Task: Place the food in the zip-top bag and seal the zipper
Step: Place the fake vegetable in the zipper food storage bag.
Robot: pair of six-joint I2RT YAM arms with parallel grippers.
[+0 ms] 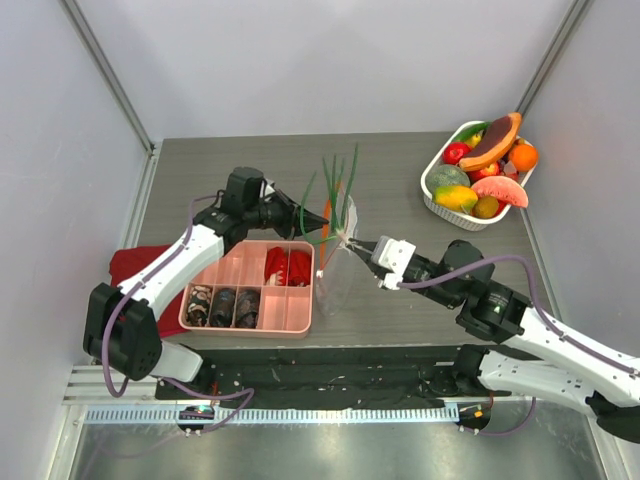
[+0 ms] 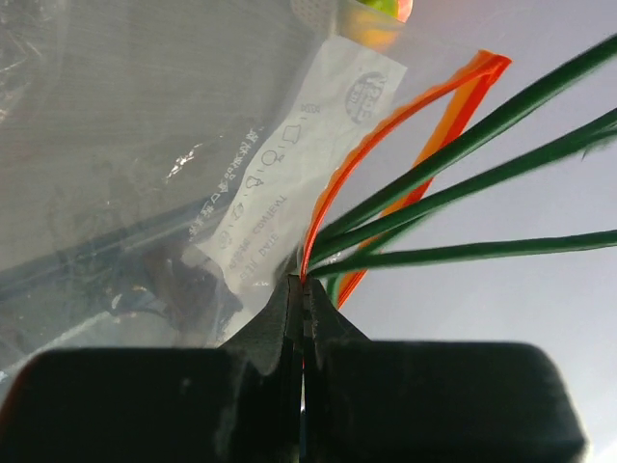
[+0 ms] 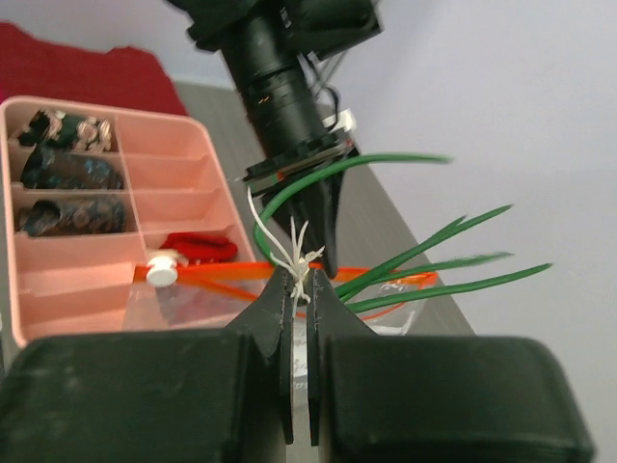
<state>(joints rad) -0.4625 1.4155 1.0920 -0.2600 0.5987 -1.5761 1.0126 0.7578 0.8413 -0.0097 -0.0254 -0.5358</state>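
The clear zip-top bag hangs upright between my two grippers, just right of the pink tray. My left gripper is shut on the bag's orange-red zipper partway along one side of the mouth. The mouth gapes as an orange loop. My right gripper is shut on the white root end of a toy spring onion. Its long green leaves run through the open mouth and stick out past the bag. The other toy fruits lie in the white basket.
The white oval basket stands at the far right. The pink compartment tray sits left of the bag, with red crinkled pieces and dark lumps. A red cloth lies under the left arm.
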